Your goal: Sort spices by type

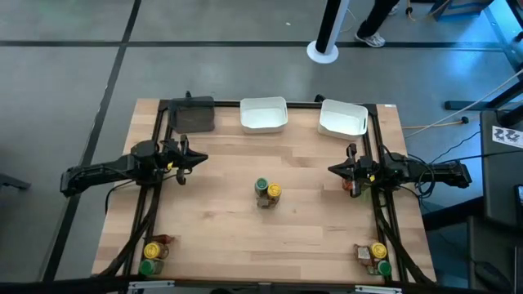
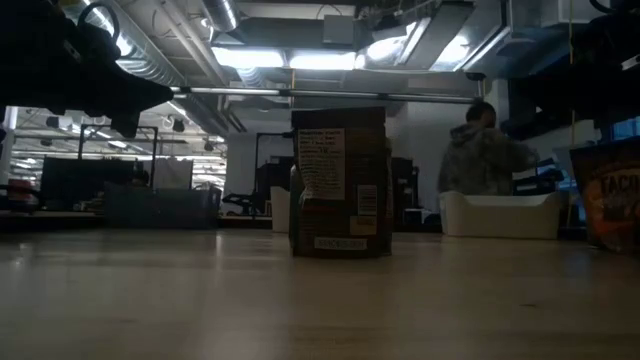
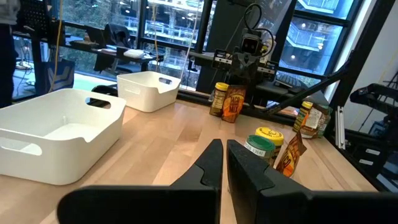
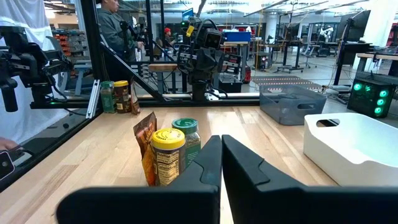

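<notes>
Nearest the camera: in the low view a spice packet (image 2: 340,182) stands upright at mid-surface, printed label facing the lens.
Centre cluster: a green-lidded jar (image 1: 261,186), a yellow-lidded jar (image 1: 274,192) and the packet stand touching one another in the middle of the wooden surface (image 1: 221,220).
Other spices: one small group (image 1: 152,255) at the near left corner, another (image 1: 373,256) at the near right corner, and a jar and packet (image 1: 351,184) just beside the right arm.
Trays: two white trays (image 1: 263,114) (image 1: 342,118) and one dark tray (image 1: 192,114) along the far edge, nothing in them.
Left pincer (image 1: 198,159): fingers pressed together, holding nothing, out at the left side, aimed at the centre.
Right pincer (image 1: 333,169): likewise closed and empty, at the right side, facing inward.
Step in hand: sorting apparently not begun; both arms waiting.
Next move: one pincer must spread its fingers, reach a jar of the centre cluster, close round it without toppling its neighbours, and carry it to a tray.
</notes>
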